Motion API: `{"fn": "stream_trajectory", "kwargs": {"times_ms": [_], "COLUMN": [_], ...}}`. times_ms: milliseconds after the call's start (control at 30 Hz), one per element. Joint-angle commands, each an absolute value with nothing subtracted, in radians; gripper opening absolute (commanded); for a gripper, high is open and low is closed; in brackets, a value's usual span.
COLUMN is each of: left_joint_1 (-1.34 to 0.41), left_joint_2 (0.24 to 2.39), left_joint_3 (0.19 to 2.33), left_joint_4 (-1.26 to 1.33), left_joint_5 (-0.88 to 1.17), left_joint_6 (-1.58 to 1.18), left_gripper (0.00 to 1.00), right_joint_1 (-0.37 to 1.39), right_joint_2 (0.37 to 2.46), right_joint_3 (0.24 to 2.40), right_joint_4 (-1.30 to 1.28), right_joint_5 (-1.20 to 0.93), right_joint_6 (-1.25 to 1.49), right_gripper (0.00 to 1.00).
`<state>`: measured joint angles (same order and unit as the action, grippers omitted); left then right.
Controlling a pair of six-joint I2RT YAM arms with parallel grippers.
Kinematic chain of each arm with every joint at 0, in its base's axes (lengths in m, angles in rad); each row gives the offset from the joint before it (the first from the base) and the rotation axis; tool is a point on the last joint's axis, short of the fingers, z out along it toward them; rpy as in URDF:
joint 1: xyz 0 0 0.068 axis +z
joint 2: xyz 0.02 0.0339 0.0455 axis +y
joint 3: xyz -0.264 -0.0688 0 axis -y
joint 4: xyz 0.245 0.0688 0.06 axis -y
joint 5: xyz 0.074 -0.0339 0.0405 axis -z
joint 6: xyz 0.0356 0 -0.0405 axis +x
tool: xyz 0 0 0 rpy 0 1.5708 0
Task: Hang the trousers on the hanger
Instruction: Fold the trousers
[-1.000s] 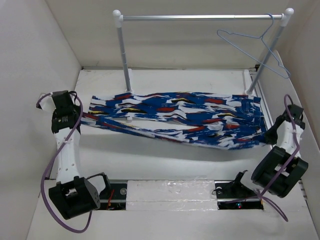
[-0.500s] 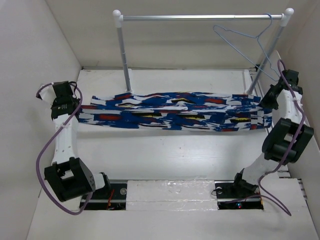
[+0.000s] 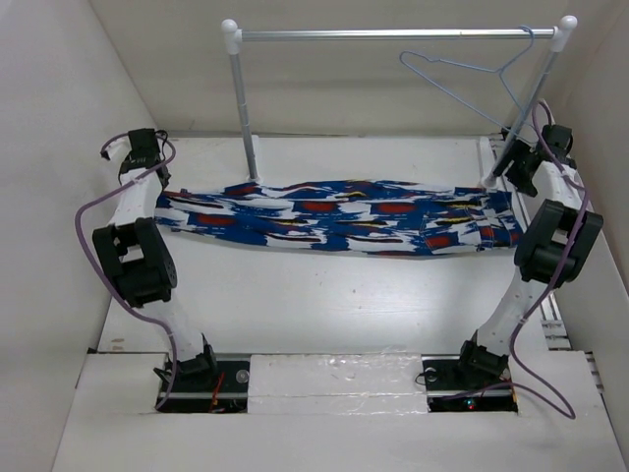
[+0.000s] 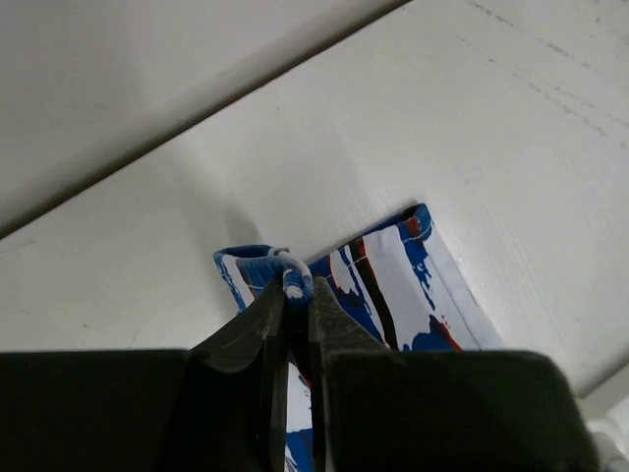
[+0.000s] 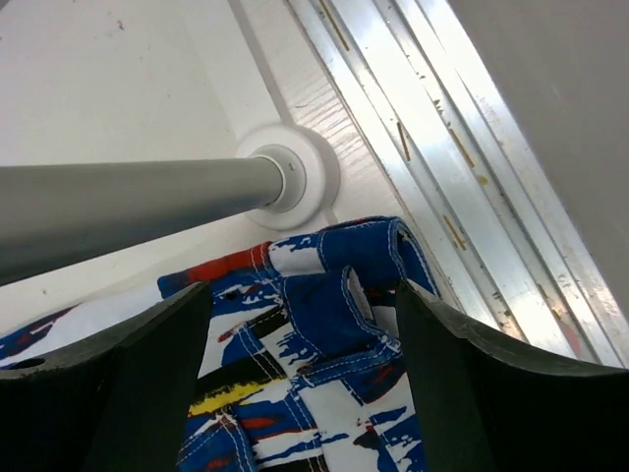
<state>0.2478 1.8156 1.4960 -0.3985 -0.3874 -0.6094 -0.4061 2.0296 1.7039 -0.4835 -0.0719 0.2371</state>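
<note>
A silver clothes rail (image 3: pixel 393 34) spans the upper frame on two slanted posts, white caps at its corners, standing on the white table (image 3: pixel 324 305).

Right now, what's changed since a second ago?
The trousers were carried back toward the rail. The hanger swung left. The right end effector now stands open over their end; the left end effector stays shut on them. The rail stayed put.

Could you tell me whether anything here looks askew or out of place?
The hanger hangs crooked at the right end of the rail, its triangle tilted sideways rather than straight down. The trousers are stretched out lengthwise; nothing else stands out.
</note>
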Motion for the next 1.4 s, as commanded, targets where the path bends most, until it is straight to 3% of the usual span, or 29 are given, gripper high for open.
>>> {"fn": "stream_trajectory", "kwargs": {"times_ms": [0, 133, 167, 267, 300, 333, 367, 467, 567, 633, 700, 800, 833, 867, 967, 1000, 1067, 1100, 1133, 1167, 1200, 1267, 1333, 1367], "left_joint_1": [0.256, 0.256, 0.256, 0.271, 0.299, 0.310, 0.310, 0.310, 0.310, 0.310, 0.310, 0.310, 0.310, 0.310, 0.310, 0.310, 0.310, 0.310, 0.310, 0.310, 0.310, 0.310, 0.310, 0.310], "left_joint_2": [1.894, 2.002, 2.019, 2.046, 2.033, 2.034, 2.037, 1.993, 1.850, 1.720, 1.608, 1.540, 1.539, 1.543, 1.604, 1.641, 1.676, 1.696, 1.701, 1.706, 1.724, 1.752, 1.796, 1.804], "left_joint_3": [1.653, 1.758, 1.773, 1.810, 1.792, 1.799, 1.818, 1.787, 1.593, 1.401, 1.219, 1.052, 1.025, 1.013, 1.025, 1.049, 1.071, 1.078, 1.077, 1.074, 1.078, 1.092, 1.117, 1.120], "left_joint_4": [-0.449, -0.510, -0.511, -0.535, -0.508, -0.511, -0.529, -0.539, -0.468, -0.398, -0.320, -0.260, -0.244, -0.238, -0.245, -0.250, -0.255, -0.253, -0.244, -0.229, -0.210, -0.213, -0.221, -0.221], "left_joint_5": [-0.448, -0.414, -0.382, -0.332, -0.293, -0.272, -0.279, -0.313, -0.319, -0.310, -0.264, -0.161, -0.128, -0.082, -0.036, -0.026, -0.026, -0.046, -0.046, -0.040, -0.035, -0.034, -0.040, -0.047], "left_joint_6": [-0.571, -0.535, -0.503, -0.518, -0.512, -0.512, -0.508, -0.505, -0.551, -0.584, -0.603, -0.638, -0.643, -0.646, -0.656, -0.661, -0.675, -0.705, -0.722, -0.735, -0.753, -0.770, -0.782, -0.787], "left_gripper": [0.00, 0.02, 0.20, 0.46, 0.72, 0.89, 0.99, 0.99, 0.98, 0.94, 0.89, 0.90, 0.90, 0.90, 0.89, 0.89, 0.88, 0.86, 0.86, 0.85, 0.85, 0.83, 0.82, 0.74], "right_joint_1": [-0.426, -0.449, -0.449, -0.479, -0.488, -0.488, -0.488, -0.488, -0.477, -0.468, -0.459, -0.459, -0.459, -0.459, -0.449, -0.449, -0.440, -0.440, -0.440, -0.440, -0.440, -0.440, -0.451, -0.460], "right_joint_2": [1.976, 1.831, 1.798, 1.688, 1.669, 1.649, 1.611, 1.508, 1.427, 1.368, 1.329, 1.315, 1.309, 1.304, 1.276, 1.272, 1.264, 1.267, 1.267, 1.276, 1.284, 1.304, 1.347, 1.362], "right_joint_3": [1.678, 1.486, 1.438, 1.285, 1.263, 1.243, 1.205, 1.129, 1.028, 0.979, 0.944, 0.870, 0.842, 0.827, 0.775, 0.759, 0.733, 0.703, 0.692, 0.680, 0.657, 0.635, 0.608, 0.598], "right_joint_4": [-0.376, -0.338, -0.307, -0.258, -0.261, -0.270, -0.278, -0.262, -0.248, -0.261, -0.261, -0.256, -0.256, -0.250, -0.242, -0.241, -0.235, -0.224, -0.224, -0.209, -0.196, -0.160, -0.140, -0.118], "right_joint_5": [-0.167, -0.222, -0.230, -0.287, -0.304, -0.304, -0.304, -0.314, -0.327, -0.327, -0.348, -0.382, -0.387, -0.391, -0.414, -0.416, -0.428, -0.440, -0.443, -0.451, -0.463, -0.469, -0.482, -0.485], "right_joint_6": [0.252, 0.244, 0.248, 0.262, 0.253, 0.246, 0.241, 0.235, 0.235, 0.226, 0.229, 0.232, 0.233, 0.233, 0.230, 0.223, 0.216, 0.210, 0.209, 0.212, 0.221, 0.236, 0.262, 0.274], "right_gripper": [0.81, 0.79, 0.79, 0.82, 0.83, 0.84, 0.87, 0.88, 0.86, 0.78, 0.61, 0.55, 0.46, 0.22, 0.02, 0.02, 0.15, 0.37, 0.37, 0.58, 0.64, 0.72, 0.73, 0.74]}}
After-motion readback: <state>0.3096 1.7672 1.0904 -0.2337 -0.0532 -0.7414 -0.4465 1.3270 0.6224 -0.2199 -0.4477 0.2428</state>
